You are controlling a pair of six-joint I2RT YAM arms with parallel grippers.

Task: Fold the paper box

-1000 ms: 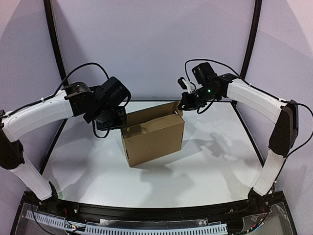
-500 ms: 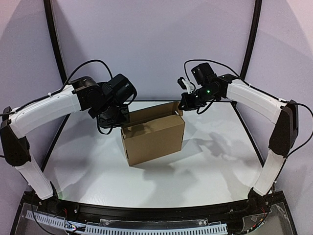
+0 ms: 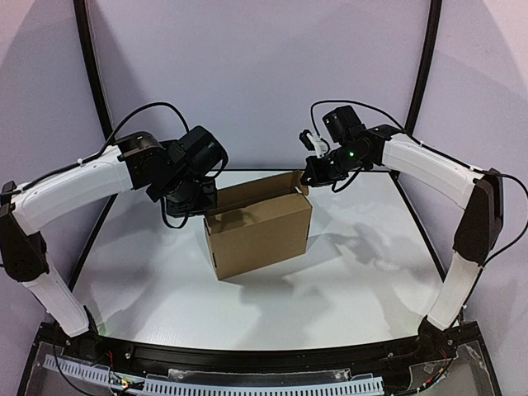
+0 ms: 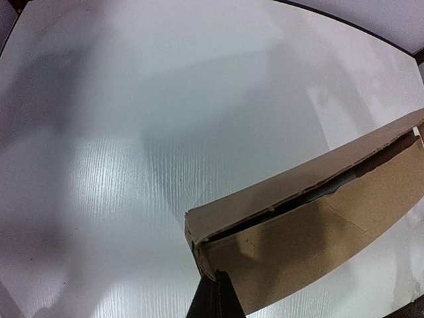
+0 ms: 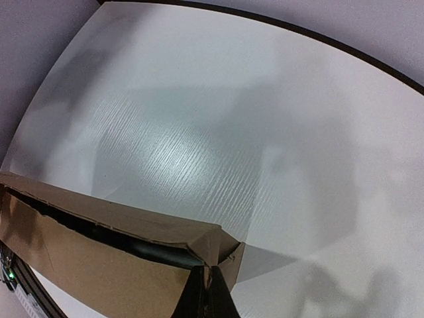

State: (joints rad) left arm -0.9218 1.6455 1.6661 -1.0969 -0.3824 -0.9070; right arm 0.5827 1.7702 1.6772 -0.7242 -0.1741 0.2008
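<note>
- The paper box (image 3: 260,235) stands upright near the middle of the counter (image 3: 355,280), its broad face toward the near edge.
- Its top flap is not fully shut; a dark gap shows along it.
- The left jaws, pressed together, touch the box's top left corner.
- The right jaws, also pressed together, touch the top right corner; whether they pinch cardboard I cannot tell.

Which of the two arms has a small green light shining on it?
The right arm, with the right gripper at the paper box's upper right corner. The green light glows near its wrist; the left arm shows no such light.
</note>
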